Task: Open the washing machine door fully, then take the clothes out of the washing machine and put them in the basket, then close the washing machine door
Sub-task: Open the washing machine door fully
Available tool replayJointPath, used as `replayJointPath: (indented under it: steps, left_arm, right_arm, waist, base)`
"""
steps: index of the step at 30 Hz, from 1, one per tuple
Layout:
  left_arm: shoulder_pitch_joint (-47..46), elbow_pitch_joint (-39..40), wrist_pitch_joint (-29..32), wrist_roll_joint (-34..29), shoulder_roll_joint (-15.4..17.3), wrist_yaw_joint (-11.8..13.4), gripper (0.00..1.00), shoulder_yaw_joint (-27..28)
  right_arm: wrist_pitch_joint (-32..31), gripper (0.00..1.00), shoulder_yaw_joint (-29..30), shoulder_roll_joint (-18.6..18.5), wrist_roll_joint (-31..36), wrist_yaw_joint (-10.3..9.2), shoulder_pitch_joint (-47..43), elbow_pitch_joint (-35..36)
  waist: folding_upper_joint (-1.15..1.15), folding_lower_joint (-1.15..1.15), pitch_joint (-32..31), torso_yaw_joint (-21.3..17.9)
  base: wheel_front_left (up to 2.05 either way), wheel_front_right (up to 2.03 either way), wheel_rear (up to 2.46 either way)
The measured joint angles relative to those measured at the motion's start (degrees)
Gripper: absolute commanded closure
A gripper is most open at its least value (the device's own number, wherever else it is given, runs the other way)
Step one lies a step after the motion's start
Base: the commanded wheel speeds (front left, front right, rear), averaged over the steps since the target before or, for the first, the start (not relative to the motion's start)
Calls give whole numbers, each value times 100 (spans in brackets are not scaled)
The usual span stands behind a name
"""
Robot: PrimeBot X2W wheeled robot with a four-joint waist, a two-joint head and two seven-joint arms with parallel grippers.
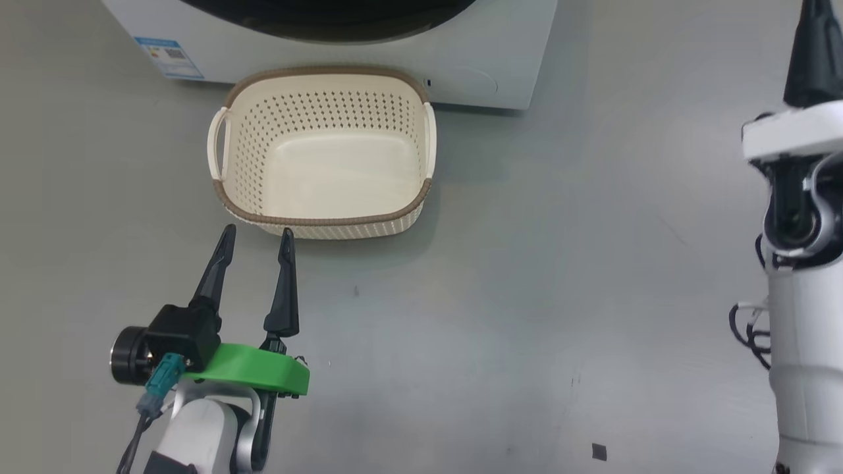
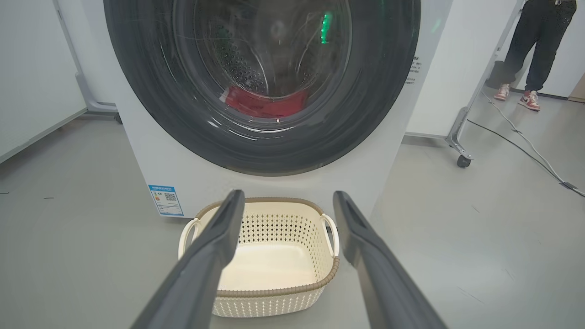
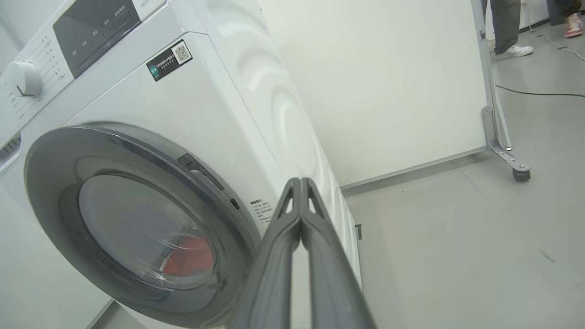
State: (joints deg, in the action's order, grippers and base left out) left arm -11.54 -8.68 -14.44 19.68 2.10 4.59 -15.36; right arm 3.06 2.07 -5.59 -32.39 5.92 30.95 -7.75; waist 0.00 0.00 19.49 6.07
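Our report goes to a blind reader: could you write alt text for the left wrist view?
The door of the washer is shut, red clothes behind its glass. An empty cream basket stands on the floor before it, framed by the open left hand. A person's legs show at far right.

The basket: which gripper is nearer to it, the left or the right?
Left. The left gripper is just before the near rim of the basket, jaws open. The right gripper is far off to the right of it, jaws shut.
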Motion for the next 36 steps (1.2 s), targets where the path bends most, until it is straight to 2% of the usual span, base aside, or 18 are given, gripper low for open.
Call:
replayJointPath:
  steps: [5,9,15,31,36]
  left_arm:
    - [-233,58,0,40,-1,0,0,-109]
    - [-439,111,0,53,-7,0,0,-155]
    - [-644,122,0,181,-23,0,0,-260]
    - [-834,19,0,394,-46,0,0,-500]
    - [-890,25,0,401,-54,0,0,-559]
  right_arm:
    - [-601,100,143,-24,-433,-12,964,12]
    - [-1067,100,280,16,-1014,-146,1535,-63]
    - [-1626,100,375,21,-1444,-378,2431,-277]
    - [-2808,100,606,24,-2466,-954,3806,-1128]
    - [-3048,100,544,23,-2529,-1017,4315,-1236]
  waist:
    - [0,0,446,199]
    - [0,0,748,313]
    - [0,0,1181,484]
    - [0,0,1877,1121]
    - [0,0,2039,1230]
  base:
    - [0,0,0]
    - [0,0,0]
    - [0,0,0]
    - [0,0,0]
    - [0,0,0]
